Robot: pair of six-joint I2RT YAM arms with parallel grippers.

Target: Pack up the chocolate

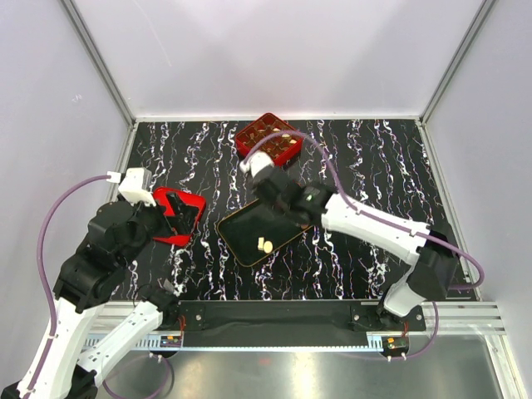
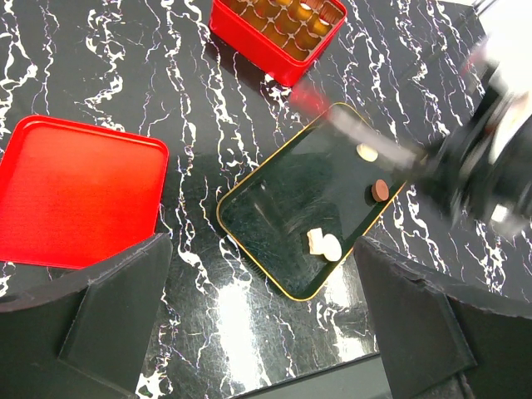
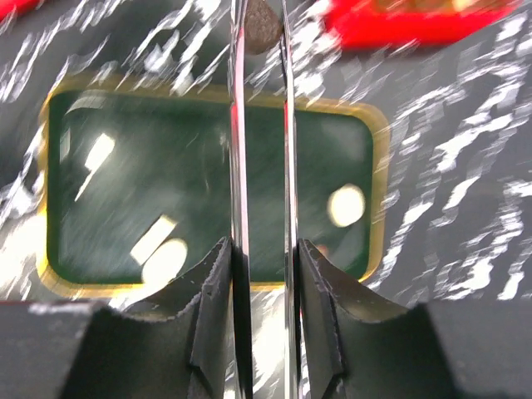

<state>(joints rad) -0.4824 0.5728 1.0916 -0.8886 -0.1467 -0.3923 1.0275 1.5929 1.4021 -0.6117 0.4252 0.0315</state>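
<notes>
Well, the red box [image 1: 268, 138] beyond the black tray [image 1: 245, 229] looks mostly filled, and four pieces of chocolate [image 2: 331, 248] lie on the tray: three cream, one dark. My right gripper [image 3: 264, 249] is squeezed narrow on metal tongs [image 3: 239, 166], whose tips pinch a dark piece [image 3: 262, 25] just past the tray's box-side rim. My left gripper [image 2: 262, 249] hangs wide and empty near the tray. Only the right wrist view shows that pinched piece; the left wrist view smears the tongs, and the top view does not show them
</notes>
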